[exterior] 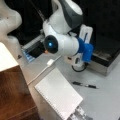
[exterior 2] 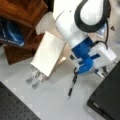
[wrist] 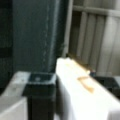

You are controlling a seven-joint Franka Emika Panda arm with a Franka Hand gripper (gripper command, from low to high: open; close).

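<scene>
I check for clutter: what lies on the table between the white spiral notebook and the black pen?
Nothing: in both front views only bare grey table separates the white spiral notebook from the black pen. The end effector hangs near the black box.

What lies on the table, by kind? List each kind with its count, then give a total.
White notepad: 1
Black pen: 1
Brown wooden stand: 1
Black box: 1
Total: 4
The gripper hangs over the table, nearest the black box.
</scene>
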